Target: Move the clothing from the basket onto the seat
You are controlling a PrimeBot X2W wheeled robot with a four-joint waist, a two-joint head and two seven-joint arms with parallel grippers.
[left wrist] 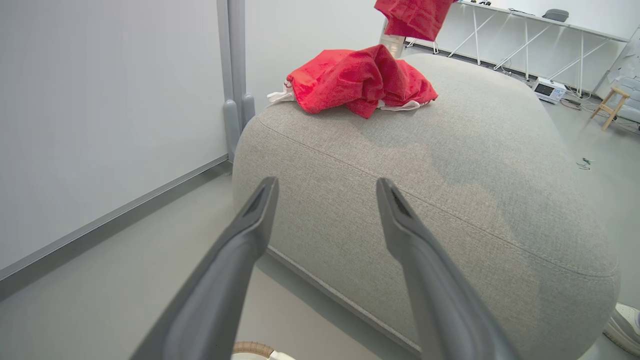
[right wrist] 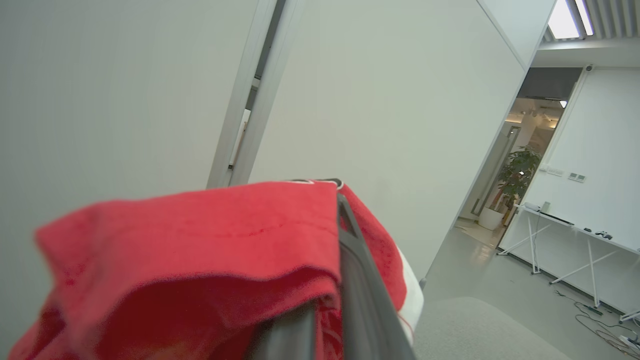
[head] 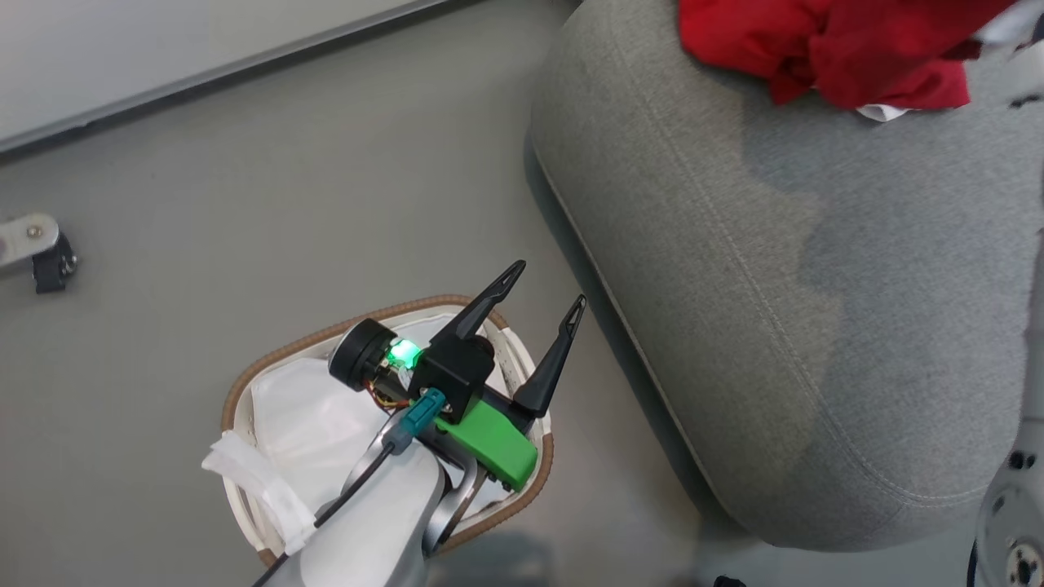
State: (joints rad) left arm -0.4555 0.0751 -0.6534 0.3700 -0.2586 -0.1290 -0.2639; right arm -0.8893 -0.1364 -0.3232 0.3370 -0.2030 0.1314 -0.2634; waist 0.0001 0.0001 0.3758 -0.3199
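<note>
In the head view we count one basket (head: 277,355), one seat (head: 775,326) and one left gripper (head: 549,283). The basket sits on the floor (head: 245,179) at the near left, and its white liner (head: 302,416) shows inside. The left gripper hangs over the basket with its two fingers spread wide and nothing between them. The big grey seat is just right of the basket. Some red clothing (head: 816,49) lies on the far end of the seat.

In the left wrist view we see that gripper's two dark fingers wide apart, holding nothing. Here we count two red things. One red heap (left wrist: 360,77) with bits of white trim lies on the far left of the seat (left wrist: 450,175). One red piece (left wrist: 412,17) hangs in the air above it. One shoe (left wrist: 625,322) is at the near right beside the seat.

In the right wrist view the right gripper (right wrist: 337,215) is pinched tight on the red piece (right wrist: 200,240), which drapes over its fingers above the seat (right wrist: 475,325). One green plant (right wrist: 517,175) stands far off on the right. We cannot read any words on the cloth.
</note>
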